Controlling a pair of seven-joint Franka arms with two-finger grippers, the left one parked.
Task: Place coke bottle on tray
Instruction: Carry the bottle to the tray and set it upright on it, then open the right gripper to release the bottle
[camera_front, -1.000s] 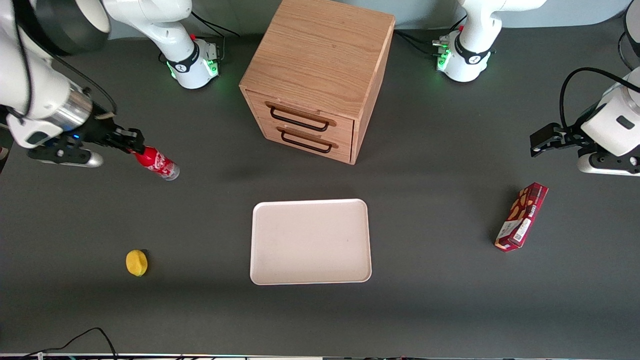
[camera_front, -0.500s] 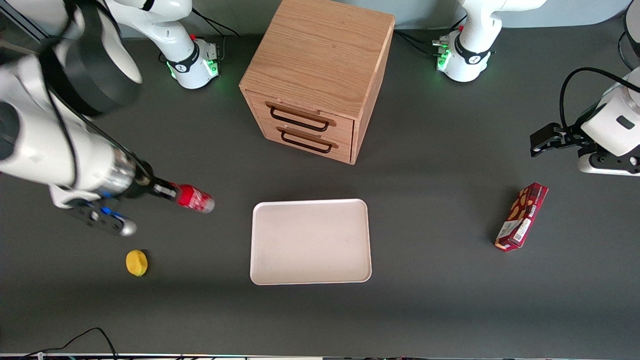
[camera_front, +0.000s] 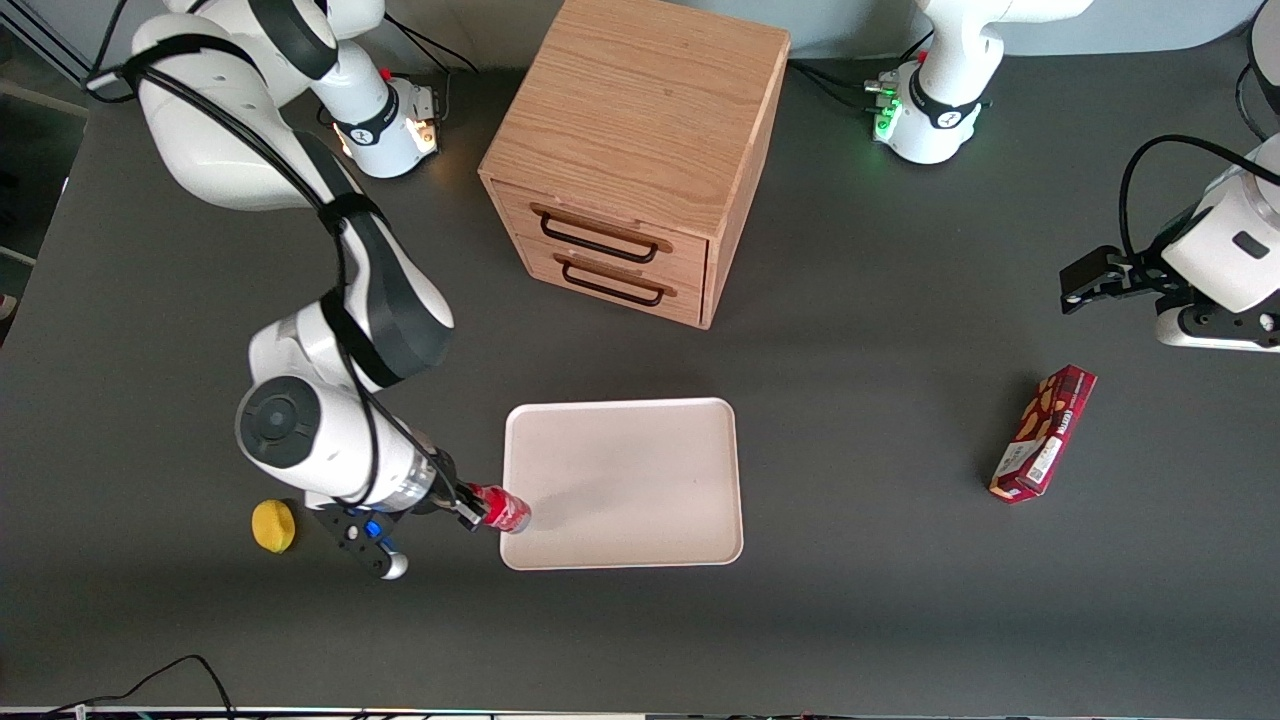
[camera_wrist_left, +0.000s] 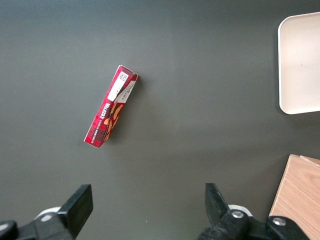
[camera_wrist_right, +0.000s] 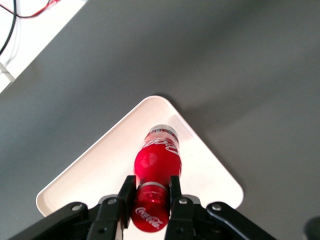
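1. My gripper is clamped on the coke bottle's neck, just under the cap.
2. The bottle hangs over the tray's near corner, at the working arm's end.
3. Its long axis is near upright, base down, and I'd carry it inward before lowering.

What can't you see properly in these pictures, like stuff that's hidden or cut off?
- Whether the coke bottle touches the tray: neither the front nor the right wrist view shows under its base.
- The bottle's neck: the hand, shut on it, covers it in the right wrist view.
- The tray: two corners only in the left wrist view, cut by the edge.
- The drawers: shut, so their insides are hidden.
- The snack box lettering: too small in the front view.
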